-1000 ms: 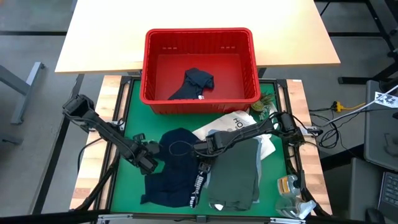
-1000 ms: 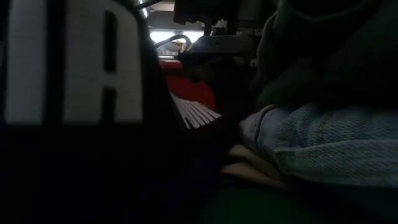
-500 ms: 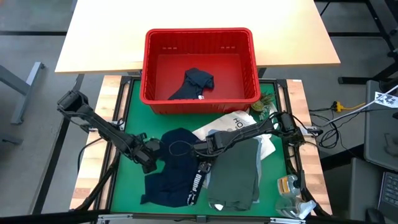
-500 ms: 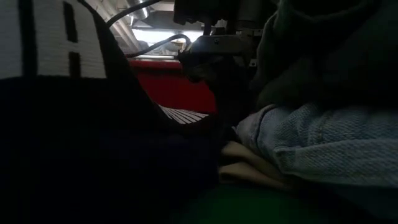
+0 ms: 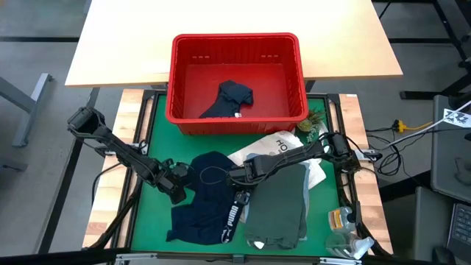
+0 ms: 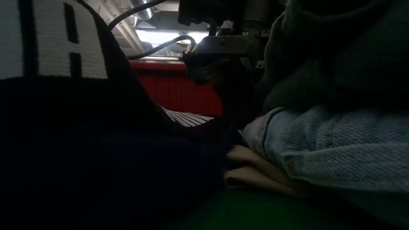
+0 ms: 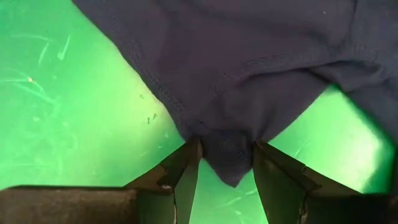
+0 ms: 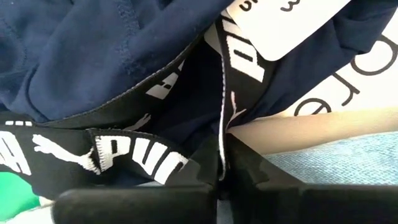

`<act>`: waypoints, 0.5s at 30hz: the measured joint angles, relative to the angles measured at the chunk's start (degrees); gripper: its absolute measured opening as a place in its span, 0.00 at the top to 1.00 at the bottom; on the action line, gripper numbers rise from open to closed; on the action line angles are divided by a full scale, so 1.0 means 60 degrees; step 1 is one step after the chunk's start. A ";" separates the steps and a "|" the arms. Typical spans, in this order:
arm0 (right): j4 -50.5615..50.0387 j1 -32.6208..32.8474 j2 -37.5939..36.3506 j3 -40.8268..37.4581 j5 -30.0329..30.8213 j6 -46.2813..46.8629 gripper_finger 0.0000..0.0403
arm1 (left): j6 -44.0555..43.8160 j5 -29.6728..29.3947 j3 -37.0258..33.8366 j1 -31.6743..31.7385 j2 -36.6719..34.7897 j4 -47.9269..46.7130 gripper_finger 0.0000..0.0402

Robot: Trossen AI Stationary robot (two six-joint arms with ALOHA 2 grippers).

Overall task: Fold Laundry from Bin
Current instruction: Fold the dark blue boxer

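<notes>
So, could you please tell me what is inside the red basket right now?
One crumpled navy garment lies on the floor of the red basket; the rest of the floor shows bare. Anything beneath that garment is hidden.

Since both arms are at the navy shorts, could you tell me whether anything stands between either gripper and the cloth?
Nothing visible does. The left gripper has a corner of the shorts between its fingers on the green mat. The right gripper is shut on the lettered waistband, beside the tote bag and the olive garment.
</notes>
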 joint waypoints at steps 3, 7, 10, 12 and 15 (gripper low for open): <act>-0.0004 0.0000 0.0000 0.0000 -0.0027 0.0000 0.99 | -0.0254 0.0431 -0.0219 0.0013 -0.0038 0.0049 0.64; -0.0017 0.0000 0.0000 0.0000 -0.0112 0.0004 0.97 | -0.0328 0.1183 -0.0213 0.0013 -0.0066 -0.0180 0.64; -0.0039 -0.0004 0.0001 0.0000 -0.0243 0.0004 0.98 | -0.0359 0.1963 -0.0212 0.0017 -0.0160 -0.0248 0.64; -0.0049 -0.0004 0.0002 0.0000 -0.0270 0.0004 0.99 | -0.0450 0.2568 -0.0212 0.0017 -0.0227 -0.0340 0.64; -0.0081 -0.0004 0.0000 0.0000 -0.0343 0.0004 0.98 | -0.0678 0.3549 -0.0219 0.0010 -0.0319 -0.0683 0.64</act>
